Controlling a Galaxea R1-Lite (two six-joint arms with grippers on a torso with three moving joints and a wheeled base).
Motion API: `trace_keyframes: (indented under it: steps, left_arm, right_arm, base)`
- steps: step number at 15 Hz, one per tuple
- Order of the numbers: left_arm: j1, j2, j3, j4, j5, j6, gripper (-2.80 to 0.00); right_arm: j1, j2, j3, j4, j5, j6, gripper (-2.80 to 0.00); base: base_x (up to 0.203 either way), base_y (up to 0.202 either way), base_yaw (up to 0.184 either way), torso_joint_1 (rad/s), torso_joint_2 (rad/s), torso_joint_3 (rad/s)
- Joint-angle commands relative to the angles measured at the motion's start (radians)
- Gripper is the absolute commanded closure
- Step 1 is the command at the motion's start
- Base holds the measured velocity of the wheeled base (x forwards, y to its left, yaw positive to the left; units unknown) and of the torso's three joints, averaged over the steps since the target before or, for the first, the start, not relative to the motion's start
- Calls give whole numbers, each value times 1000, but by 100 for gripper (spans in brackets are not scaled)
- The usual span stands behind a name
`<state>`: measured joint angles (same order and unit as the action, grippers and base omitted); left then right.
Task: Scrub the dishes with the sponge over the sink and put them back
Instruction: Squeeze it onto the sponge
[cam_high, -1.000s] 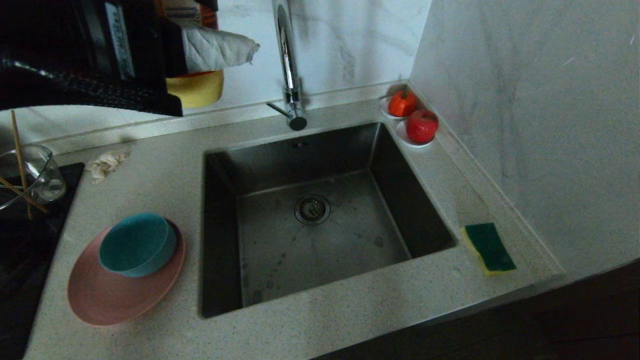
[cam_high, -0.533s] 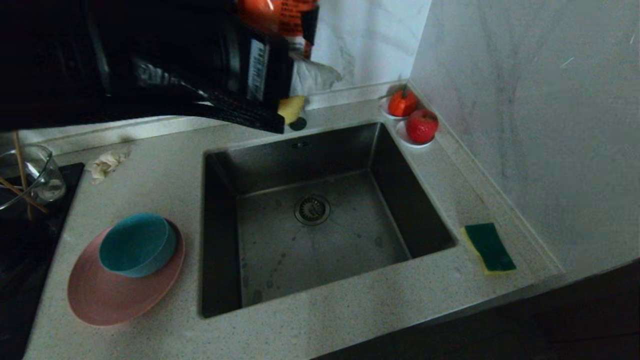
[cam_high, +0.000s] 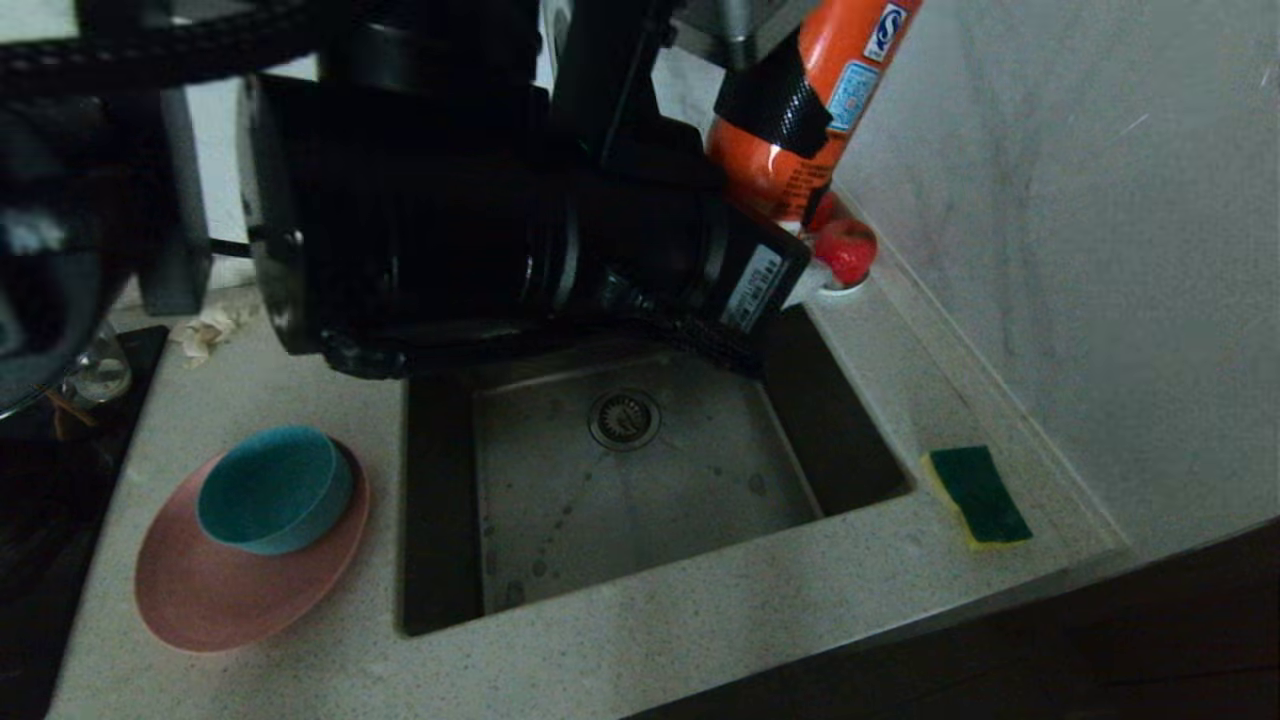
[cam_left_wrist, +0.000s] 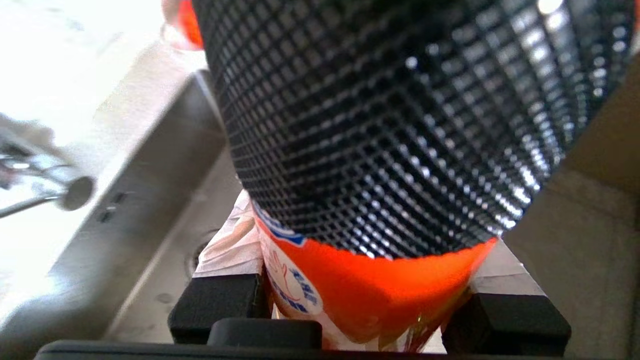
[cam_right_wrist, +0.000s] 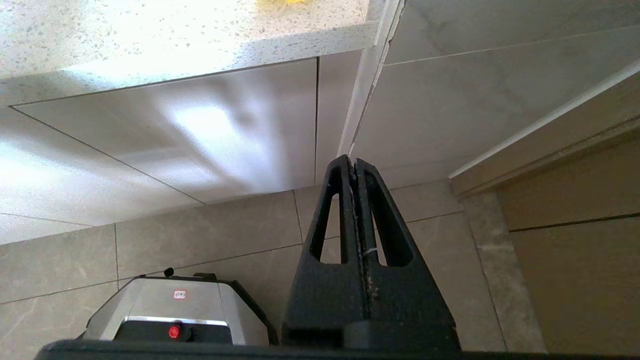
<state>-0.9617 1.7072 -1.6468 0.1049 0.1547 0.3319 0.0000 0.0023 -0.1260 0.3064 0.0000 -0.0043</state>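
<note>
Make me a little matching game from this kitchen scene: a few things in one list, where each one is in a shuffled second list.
Things:
1. bowl
2. sponge
3. orange bottle
4. right gripper

Places:
A. on the counter right of the sink
B. clamped in the left gripper
C. on the pink plate
D. held out in front of the counter edge, shut on nothing

Pairs: 1-C, 2-A, 3-B, 4-D
</note>
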Motion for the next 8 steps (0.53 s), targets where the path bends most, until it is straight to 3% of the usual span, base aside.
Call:
trace_keyframes:
  steps: [1, 8]
  left_arm:
    - [-23, 61, -4, 1, 2, 2, 0]
    - [-70, 126, 51, -13, 0, 4, 0]
  right_arm:
    - [0, 1, 0, 2, 0, 0, 0]
    - [0, 1, 0, 2, 0, 0, 0]
  base:
    - [0, 0, 0, 0, 0, 0]
    - [0, 0, 0, 0, 0, 0]
